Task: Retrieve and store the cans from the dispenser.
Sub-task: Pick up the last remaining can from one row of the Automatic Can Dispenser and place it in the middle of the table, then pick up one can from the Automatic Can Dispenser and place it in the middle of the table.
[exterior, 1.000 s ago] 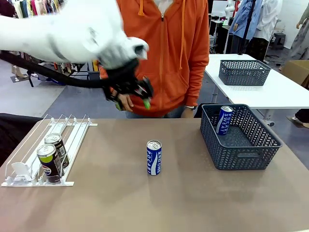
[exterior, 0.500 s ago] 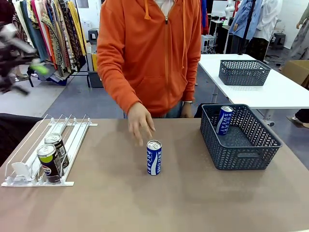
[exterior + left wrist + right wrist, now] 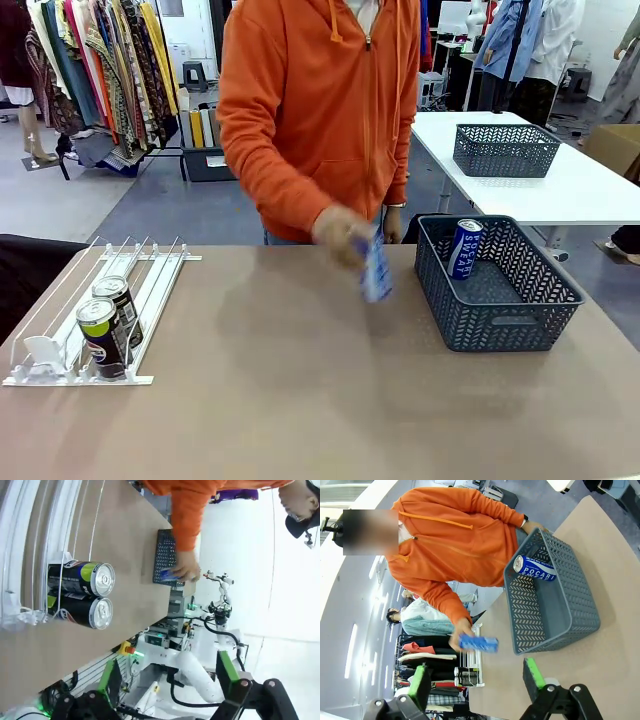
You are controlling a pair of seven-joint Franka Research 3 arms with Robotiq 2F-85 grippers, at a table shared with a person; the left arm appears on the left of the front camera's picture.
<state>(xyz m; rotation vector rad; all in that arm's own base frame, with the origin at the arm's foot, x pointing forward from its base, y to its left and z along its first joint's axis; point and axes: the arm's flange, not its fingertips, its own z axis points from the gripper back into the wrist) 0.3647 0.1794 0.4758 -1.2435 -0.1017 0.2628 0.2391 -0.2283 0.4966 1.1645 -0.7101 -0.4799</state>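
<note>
The left end effector [image 3: 167, 682] has its green-padded fingers spread wide with nothing between them, and it is held clear of the brown surface [image 3: 300, 420]. The right end effector [image 3: 476, 680] is also spread and empty, above the surface.

A flat white and clear plastic dispenser [image 3: 60, 330] lies along the surface's left edge, with its front stop toward the near-left corner. Two slim black cans with green-yellow bands stand upright in one lane. The front black can [image 3: 102, 338] is at the stop and the rear black can [image 3: 118, 300] is directly behind it.

The person's hand [image 3: 340, 232], in an orange sleeve, grips a slim blue drink can. This held blue can [image 3: 376, 270] is motion-blurred, off the surface, and just beside the left wall of the dark grey mesh basket [image 3: 500, 320], which sits near the right edge.

A second blue can [image 3: 463, 248] with white lettering leans against the wall in the basket's far-left corner.
</note>
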